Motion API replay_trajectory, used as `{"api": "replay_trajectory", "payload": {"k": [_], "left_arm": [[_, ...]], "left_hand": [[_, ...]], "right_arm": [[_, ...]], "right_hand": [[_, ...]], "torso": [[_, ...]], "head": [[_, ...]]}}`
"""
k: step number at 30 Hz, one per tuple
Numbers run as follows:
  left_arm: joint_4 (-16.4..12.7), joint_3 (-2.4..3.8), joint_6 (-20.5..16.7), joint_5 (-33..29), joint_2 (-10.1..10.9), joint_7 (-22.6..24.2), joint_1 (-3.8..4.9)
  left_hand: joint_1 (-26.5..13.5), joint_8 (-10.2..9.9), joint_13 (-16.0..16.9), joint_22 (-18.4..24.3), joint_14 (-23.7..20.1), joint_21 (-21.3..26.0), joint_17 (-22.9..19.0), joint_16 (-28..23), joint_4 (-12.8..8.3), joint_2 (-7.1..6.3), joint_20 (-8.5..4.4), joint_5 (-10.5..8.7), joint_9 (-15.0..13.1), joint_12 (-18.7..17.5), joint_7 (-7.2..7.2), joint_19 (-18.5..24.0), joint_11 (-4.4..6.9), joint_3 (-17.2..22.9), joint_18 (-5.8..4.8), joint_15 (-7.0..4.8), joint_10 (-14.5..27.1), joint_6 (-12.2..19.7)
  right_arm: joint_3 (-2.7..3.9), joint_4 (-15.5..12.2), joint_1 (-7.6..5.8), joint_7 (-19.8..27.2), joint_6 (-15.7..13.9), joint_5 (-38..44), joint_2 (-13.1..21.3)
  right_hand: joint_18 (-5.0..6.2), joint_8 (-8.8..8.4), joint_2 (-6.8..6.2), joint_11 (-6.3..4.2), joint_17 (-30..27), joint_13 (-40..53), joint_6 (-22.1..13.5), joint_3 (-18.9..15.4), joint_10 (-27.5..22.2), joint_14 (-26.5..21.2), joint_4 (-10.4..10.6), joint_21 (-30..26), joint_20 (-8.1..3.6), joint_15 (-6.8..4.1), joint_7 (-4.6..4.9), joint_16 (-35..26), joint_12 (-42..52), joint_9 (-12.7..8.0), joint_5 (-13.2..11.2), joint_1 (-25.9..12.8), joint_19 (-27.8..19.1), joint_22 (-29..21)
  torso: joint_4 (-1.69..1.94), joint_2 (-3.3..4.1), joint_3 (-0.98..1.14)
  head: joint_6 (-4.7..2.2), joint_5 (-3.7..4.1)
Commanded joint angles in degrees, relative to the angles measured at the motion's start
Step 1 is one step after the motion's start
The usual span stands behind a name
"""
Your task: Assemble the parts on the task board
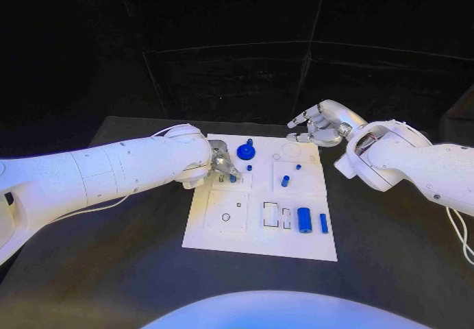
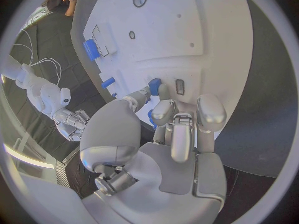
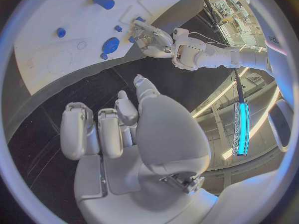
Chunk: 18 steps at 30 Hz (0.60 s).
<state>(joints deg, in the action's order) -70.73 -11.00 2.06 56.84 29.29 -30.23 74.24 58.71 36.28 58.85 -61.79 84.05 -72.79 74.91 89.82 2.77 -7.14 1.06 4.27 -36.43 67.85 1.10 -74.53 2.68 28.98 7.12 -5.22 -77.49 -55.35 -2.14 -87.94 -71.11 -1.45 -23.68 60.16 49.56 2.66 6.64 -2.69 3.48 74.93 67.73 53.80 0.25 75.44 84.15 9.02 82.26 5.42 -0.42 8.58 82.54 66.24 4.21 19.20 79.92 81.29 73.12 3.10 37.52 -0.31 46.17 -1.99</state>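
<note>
Left hand (image 1: 221,166) pinching a blue part (image 2: 154,86) on the board's (image 1: 237,233) far left, right hand (image 1: 318,125) spread and empty beyond its far right corner, blue cylinder (image 1: 304,220) near right

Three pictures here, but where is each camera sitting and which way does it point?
Head view: on the robot's head, looking down at the task board; both white arms show.
Left wrist view: behind the left hand, facing the board, fingers at a small blue part.
Right wrist view: behind the right hand, held off the board's far edge, empty.
Shared: both wrist views show the board and the other hand.
</note>
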Motion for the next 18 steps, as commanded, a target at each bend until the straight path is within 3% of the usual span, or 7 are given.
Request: {"api": "replay_trajectory", "payload": {"k": [1, 10, 18], "left_arm": [[0.1, -0.04, 2.04, 0.01, -0.21, -0.61, -0.01], [0.85, -0.03, 1.8, -0.21, -0.42, -0.82, 0.01], [1.57, 0.01, -0.39, -0.78, -0.16, -0.58, 0.01]], "left_hand": [[-0.49, -0.21, 0.17, -0.14, 5.95, -0.42, 15.09, 0.18, 0.24, 0.27, -0.22, -0.28, -0.1, 0.36, 0.14, -0.34, -0.05, -0.8, -1.12, -0.5, 0.08, -0.33], [-1.55, -0.37, 0.53, -0.6, 5.95, -0.54, 15.09, 0.18, 2.77, 0.65, -0.21, -0.32, -0.39, 0.75, 0.18, -0.55, -0.08, -6.99, -1.2, -0.48, -0.02, -0.72], [-5.44, 0.23, 0.58, -0.91, 5.95, -0.56, 15.09, 0.18, 7.11, -1.99, -0.47, -1.61, -1.05, 0.84, -0.17, -0.6, 0.2, -16.31, -1.23, -0.74, 0.02, -1.06]], "right_arm": [[0.03, -0.06, -0.11, 0.14, 0.31, -0.08, -0.04], [0.03, -0.02, -0.11, 0.06, 0.43, -0.08, -0.05], [0.03, 0.06, -0.11, -0.08, 0.58, -0.08, -0.08]], "right_hand": [[1.0, 0.25, 0.35, 0.05, 2.8, -0.05, 0.22, 0.0, -0.34, 2.99, -0.29, -0.26, -0.07, -0.42, 0.09, -0.3, -0.25, -0.05, 0.32, 0.15, -0.34, -0.05], [1.03, 0.26, 0.34, 0.06, 2.69, -0.12, 0.2, -0.05, -0.38, 2.97, -0.26, -0.32, -0.08, -0.41, 0.1, -0.39, -0.32, -0.06, 0.3, 0.1, -0.4, -0.17], [1.06, 0.26, 0.3, 0.07, 2.64, -0.2, 0.15, -0.13, -0.44, 2.96, -0.22, -0.41, -0.08, -0.41, 0.12, -0.43, -0.4, -0.08, 0.17, 0.01, -0.47, -0.32]], "torso": [[0.12, -0.02, -0.02], [0.13, -0.06, -0.01], [0.13, -0.05, -0.09]], "head": [[0.06, 0.07], [0.12, 0.15], [-0.01, 0.29]]}}
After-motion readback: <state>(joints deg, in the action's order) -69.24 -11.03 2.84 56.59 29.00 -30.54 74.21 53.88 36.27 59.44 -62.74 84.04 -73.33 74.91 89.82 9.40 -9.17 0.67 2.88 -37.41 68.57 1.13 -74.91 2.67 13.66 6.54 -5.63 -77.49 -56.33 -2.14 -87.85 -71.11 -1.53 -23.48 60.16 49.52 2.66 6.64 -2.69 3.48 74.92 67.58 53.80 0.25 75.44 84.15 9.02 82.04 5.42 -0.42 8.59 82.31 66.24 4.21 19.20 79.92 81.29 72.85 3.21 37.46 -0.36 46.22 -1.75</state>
